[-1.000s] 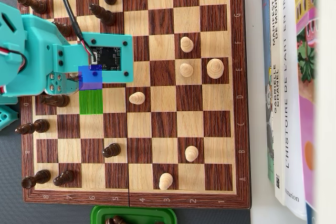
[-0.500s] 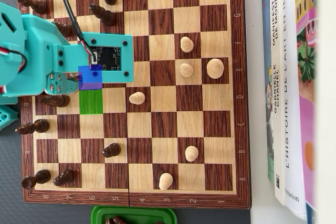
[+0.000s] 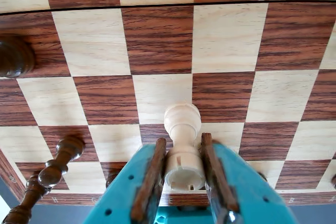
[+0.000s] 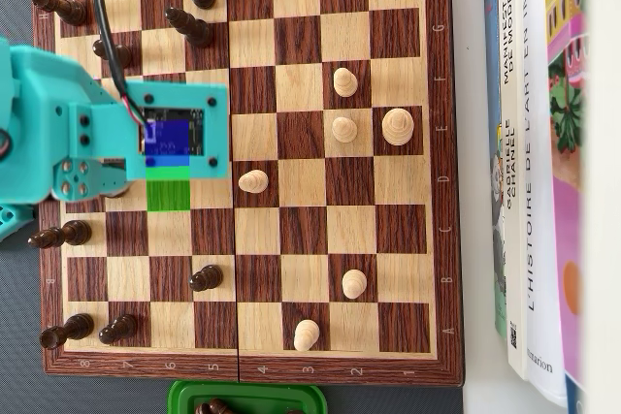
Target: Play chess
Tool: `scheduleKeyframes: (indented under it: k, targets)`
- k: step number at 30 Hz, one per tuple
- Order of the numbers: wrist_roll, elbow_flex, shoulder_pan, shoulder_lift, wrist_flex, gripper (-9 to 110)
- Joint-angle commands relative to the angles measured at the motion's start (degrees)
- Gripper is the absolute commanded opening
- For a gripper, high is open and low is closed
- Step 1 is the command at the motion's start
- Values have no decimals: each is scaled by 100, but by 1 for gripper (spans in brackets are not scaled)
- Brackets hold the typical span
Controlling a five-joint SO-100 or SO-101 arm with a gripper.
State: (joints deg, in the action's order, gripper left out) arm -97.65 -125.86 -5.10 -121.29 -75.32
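Observation:
In the wrist view my gripper is shut on a light wooden rook, its notched top toward the camera and its base just above a light square of the chessboard. In the overhead view my teal arm hangs over the board's left side and hides the gripper and the rook. A blue patch and a green patch mark two neighbouring squares under the arm. Several light pieces stand on the right half, among them one near the middle. Dark pieces, such as one, stand along the left.
A dark piece stands at the left of the wrist view and another leans at the lower left. A green tray with captured dark pieces sits below the board. Books lie along the right edge.
In the overhead view the arm has shifted left and slightly down. It lies over more of the blue square, and the dark piece beside the arm is now covered.

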Motion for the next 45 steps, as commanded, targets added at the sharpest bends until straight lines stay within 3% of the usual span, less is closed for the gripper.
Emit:
scheduleKeyframes:
  k: [1, 45]
  targets:
    - [220, 185, 229, -167, -26, 10]
    - [615, -114, 703, 325, 334, 10]
